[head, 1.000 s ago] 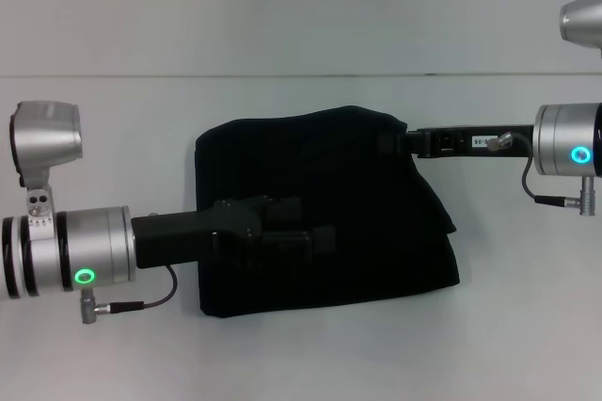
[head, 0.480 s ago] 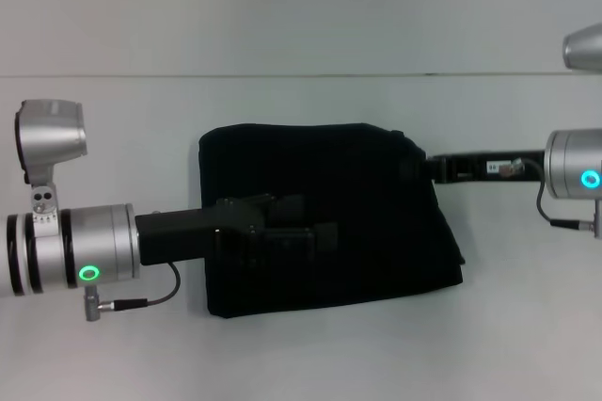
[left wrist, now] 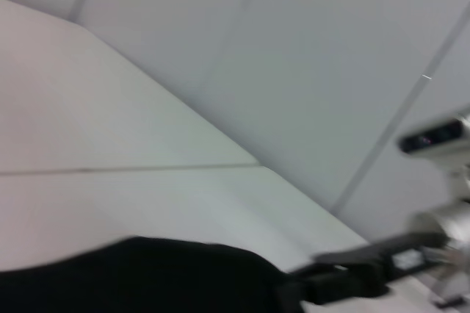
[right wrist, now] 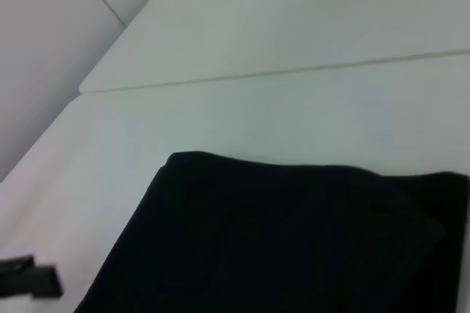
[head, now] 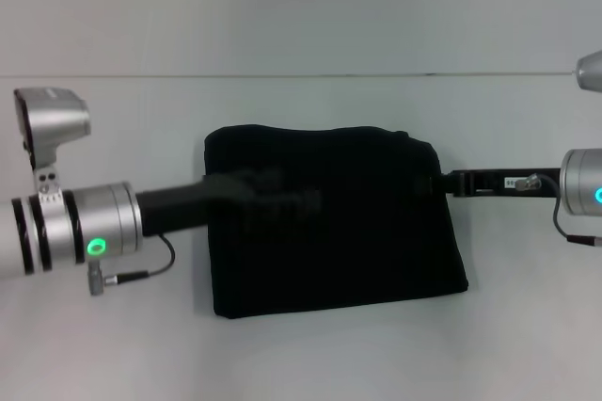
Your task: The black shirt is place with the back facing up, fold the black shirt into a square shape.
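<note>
The black shirt (head: 357,241) lies flat on the white table (head: 310,363) as a folded, roughly square block, plain side up, with no lettering showing. My left gripper (head: 299,201) reaches in from the left and hovers over the shirt's upper left part, black against black. My right gripper (head: 435,181) is at the shirt's upper right edge, with its arm stretching off to the right. The shirt also shows in the left wrist view (left wrist: 147,276) and in the right wrist view (right wrist: 279,239). The right gripper also shows far off in the left wrist view (left wrist: 345,283).
A thin seam (head: 301,75) crosses the table behind the shirt. Bare table surface surrounds the shirt on all sides. The silver left arm (head: 75,232) lies across the left side and the silver right arm (head: 583,194) sits at the right edge.
The right gripper moved right and down to the shirt's edge, and the bulged top edge flattened out. The left gripper moved farther back over the shirt. The shirt's outline is now squarer.
</note>
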